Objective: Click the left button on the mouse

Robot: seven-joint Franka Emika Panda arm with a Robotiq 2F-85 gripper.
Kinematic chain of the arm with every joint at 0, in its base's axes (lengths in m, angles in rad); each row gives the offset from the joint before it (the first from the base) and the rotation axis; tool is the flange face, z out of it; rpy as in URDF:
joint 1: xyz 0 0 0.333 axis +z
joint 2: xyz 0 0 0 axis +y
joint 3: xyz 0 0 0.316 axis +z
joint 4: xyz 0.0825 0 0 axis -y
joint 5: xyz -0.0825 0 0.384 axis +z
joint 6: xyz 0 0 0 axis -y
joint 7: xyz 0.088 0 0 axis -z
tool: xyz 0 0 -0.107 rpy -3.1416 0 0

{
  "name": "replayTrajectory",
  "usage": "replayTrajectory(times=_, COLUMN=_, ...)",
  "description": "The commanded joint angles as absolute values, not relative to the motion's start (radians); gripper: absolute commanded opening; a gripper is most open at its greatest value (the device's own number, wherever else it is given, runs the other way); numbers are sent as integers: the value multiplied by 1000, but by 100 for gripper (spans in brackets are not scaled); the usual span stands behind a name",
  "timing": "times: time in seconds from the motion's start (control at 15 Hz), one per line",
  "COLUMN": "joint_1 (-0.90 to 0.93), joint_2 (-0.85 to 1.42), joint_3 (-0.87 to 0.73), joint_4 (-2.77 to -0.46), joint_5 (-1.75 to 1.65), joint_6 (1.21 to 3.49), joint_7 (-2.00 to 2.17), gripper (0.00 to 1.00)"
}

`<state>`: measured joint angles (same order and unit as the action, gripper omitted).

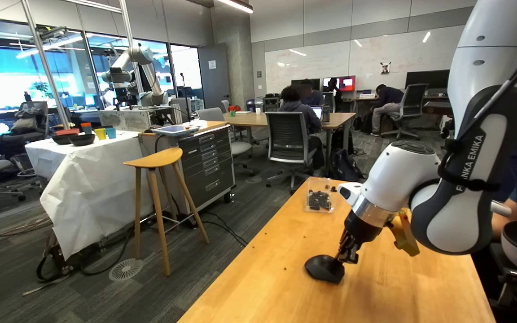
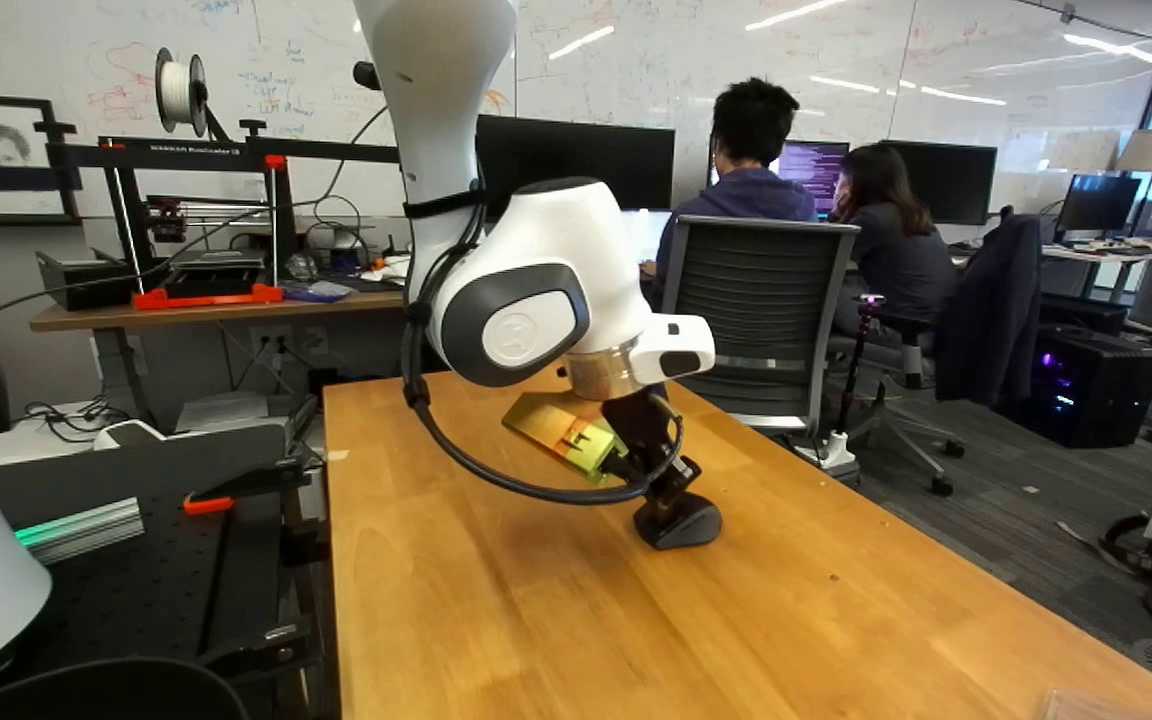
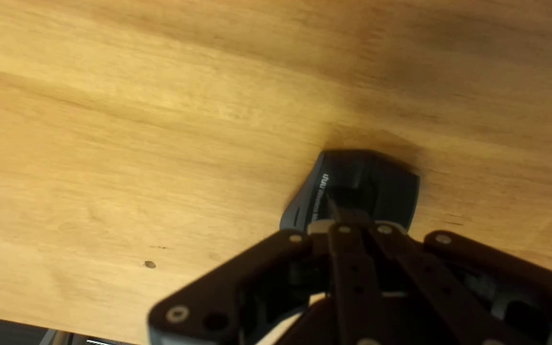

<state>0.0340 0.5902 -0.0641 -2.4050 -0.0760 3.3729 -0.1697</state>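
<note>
The black mouse (image 1: 323,268) lies on the wooden table. It also shows in an exterior view (image 2: 686,523) and in the wrist view (image 3: 398,189), where white lettering runs along its side. My gripper (image 1: 342,255) points down at a tilt over one end of the mouse; it also shows in the wrist view (image 3: 348,218). Its fingers are brought together with nothing seen between them. The tips look to be at or just above the mouse's top; I cannot tell whether they touch. The fingers hide part of the mouse in the wrist view.
The wooden table (image 1: 258,287) has a long edge beside the mouse. A clear box (image 1: 319,200) of dark pieces stands at its far end, with loose dark bits nearby. A yellow part (image 1: 404,235) is mounted at the wrist. A cable (image 2: 556,493) loops by the gripper.
</note>
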Motion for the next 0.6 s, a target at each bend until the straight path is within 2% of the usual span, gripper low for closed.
replayTrajectory(times=0.0, joint_1=43, joint_2=608, joint_3=-69, joint_4=-2384, joint_5=-80, joint_6=3394, joint_7=-155, gripper=0)
replayTrajectory(times=0.53, joint_1=17, joint_2=511, joint_3=-31, joint_4=-2416, joint_5=-68, joint_6=3303, joint_7=-109, gripper=0)
